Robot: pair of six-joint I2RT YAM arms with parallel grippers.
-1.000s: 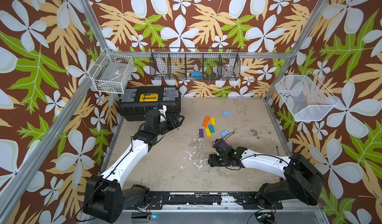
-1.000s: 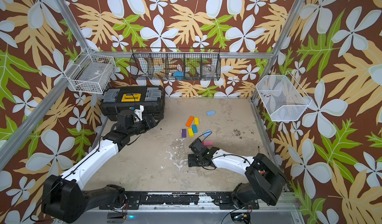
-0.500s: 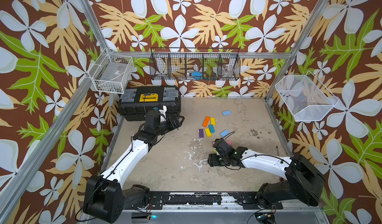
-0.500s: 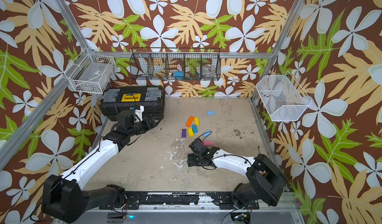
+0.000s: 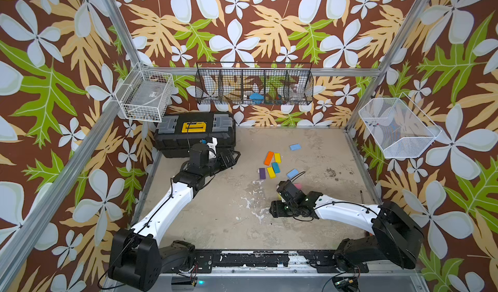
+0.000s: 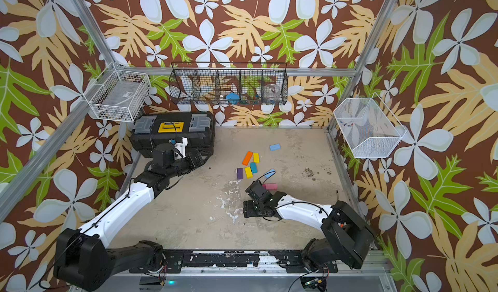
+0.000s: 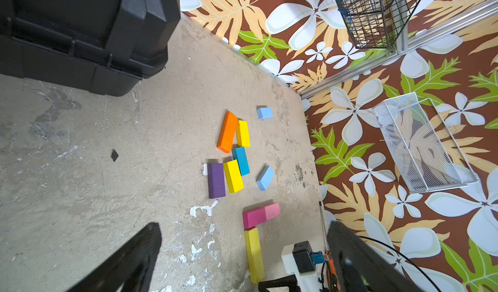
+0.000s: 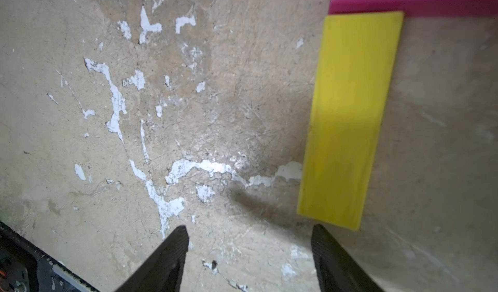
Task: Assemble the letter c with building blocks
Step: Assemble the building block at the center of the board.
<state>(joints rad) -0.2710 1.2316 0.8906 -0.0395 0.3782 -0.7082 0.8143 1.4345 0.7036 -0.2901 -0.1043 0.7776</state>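
The long yellow block (image 8: 347,115) lies flat on the worktop (image 8: 215,115). Its far end touches the magenta block (image 7: 253,217), and a pink block (image 7: 272,211) sits against that one. The right end effector (image 8: 249,231) is low, just beside the near end of the long yellow block, with its fingers spread and nothing between them. The other building blocks (image 7: 233,176) lie in a loose bunch farther out from it. The left end effector (image 7: 244,226) is spread wide and holds nothing. It is close to the black toolbox (image 5: 194,134) and well apart from the blocks.
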